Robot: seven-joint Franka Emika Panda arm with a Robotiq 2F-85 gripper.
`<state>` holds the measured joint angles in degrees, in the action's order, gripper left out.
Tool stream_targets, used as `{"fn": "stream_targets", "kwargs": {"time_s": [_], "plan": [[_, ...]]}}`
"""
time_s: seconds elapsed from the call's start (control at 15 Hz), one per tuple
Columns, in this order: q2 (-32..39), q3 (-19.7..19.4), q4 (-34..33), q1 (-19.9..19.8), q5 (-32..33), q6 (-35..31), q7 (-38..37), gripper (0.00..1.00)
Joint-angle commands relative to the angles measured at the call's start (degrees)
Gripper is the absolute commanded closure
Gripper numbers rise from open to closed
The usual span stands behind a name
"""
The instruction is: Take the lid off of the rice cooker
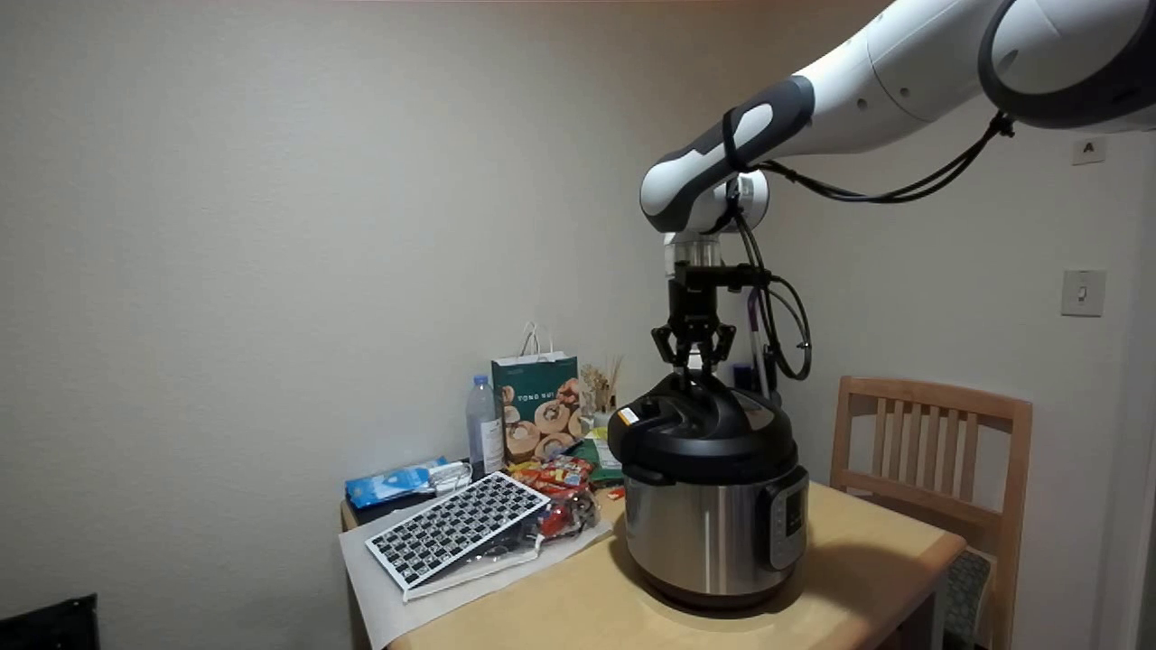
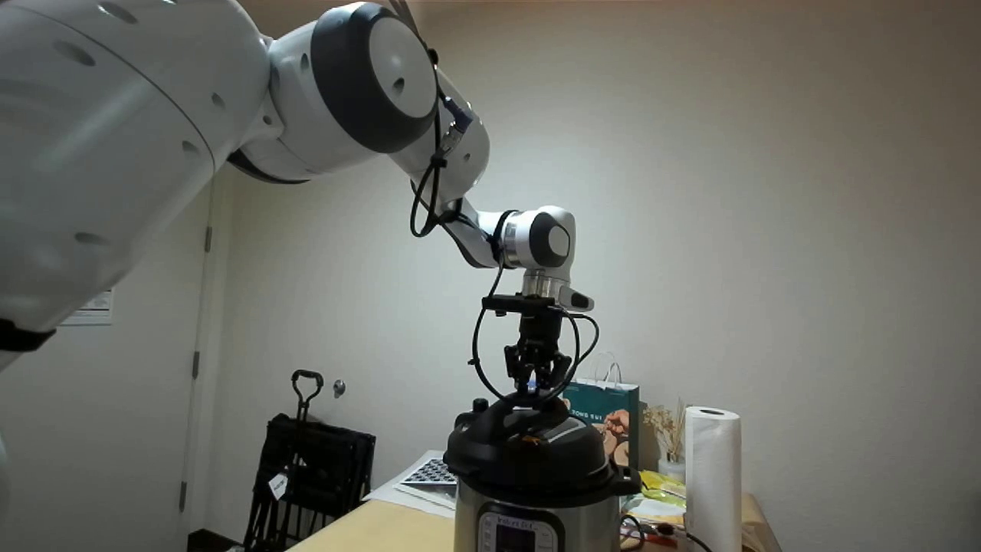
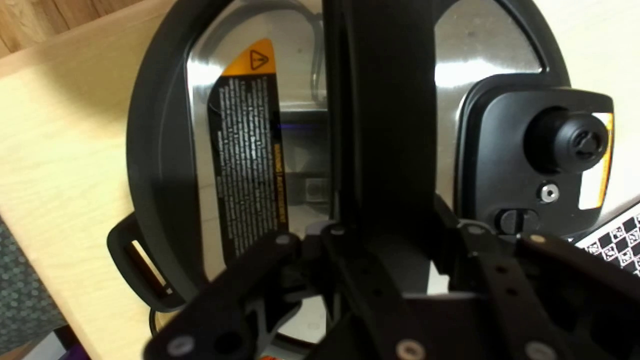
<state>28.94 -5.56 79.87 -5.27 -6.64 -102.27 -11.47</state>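
Observation:
The rice cooker [image 1: 691, 533] is a brushed-steel pot with a black rim and base, standing on the table; its upper part and control panel also show in an exterior view [image 2: 590, 529]. The round black lid [image 1: 750, 447] sits level on the pot in both exterior views [image 2: 529, 464]. In the wrist view the lid [image 3: 160, 150] has steel insets, a warning label and a broad black handle [image 3: 390, 125]. My gripper [image 1: 694, 372] points straight down over the lid. In the wrist view its fingers [image 3: 387, 220] press on both sides of the handle. The fingertips are dark and partly hidden.
The wooden table [image 1: 506, 623] holds a checkered board [image 1: 461, 528], snack bags [image 1: 560, 474], a bottle [image 1: 485, 424] and a green paper bag [image 1: 537, 406] behind the pot. A paper towel roll [image 2: 713, 475] stands beside it. A wooden chair [image 1: 935, 451] stands behind the table.

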Motion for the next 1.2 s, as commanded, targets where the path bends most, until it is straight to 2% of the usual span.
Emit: {"fn": "stream_targets", "kwargs": {"time_s": [0.0,0.07,0.13,0.2,0.33,0.4,0.47,0.87,0.93,1.0,1.07,1.13], "plan": [[-3.32,0.35,2.08,-0.35,-1.07,-0.31,-0.85,0.89],[-3.13,0.26,1.99,-0.25,-0.79,-0.30,-1.00,0.89],[-2.73,0.14,1.76,-0.01,0.05,0.22,-0.79,0.66],[0.03,0.23,-0.16,-0.19,0.18,0.16,-0.18,0.64],[0.03,0.23,-0.16,-0.17,0.22,0.16,-0.19,0.64],[0.03,0.23,-0.16,-0.17,0.22,0.16,-0.19,0.39],[0.04,0.27,-0.01,-0.11,0.41,-0.26,0.22,0.38],[0.13,1.38,0.07,0.02,-0.82,-0.07,0.69,0.02],[0.17,1.62,0.03,-0.04,-1.04,-0.02,0.90,0.01],[0.27,1.83,-0.05,-0.08,-1.17,0.01,1.08,0.09],[0.33,2.07,-0.11,-0.24,-1.45,0.15,1.40,0.34],[0.45,2.26,-0.17,-0.39,-1.81,0.24,1.56,0.33]]}}
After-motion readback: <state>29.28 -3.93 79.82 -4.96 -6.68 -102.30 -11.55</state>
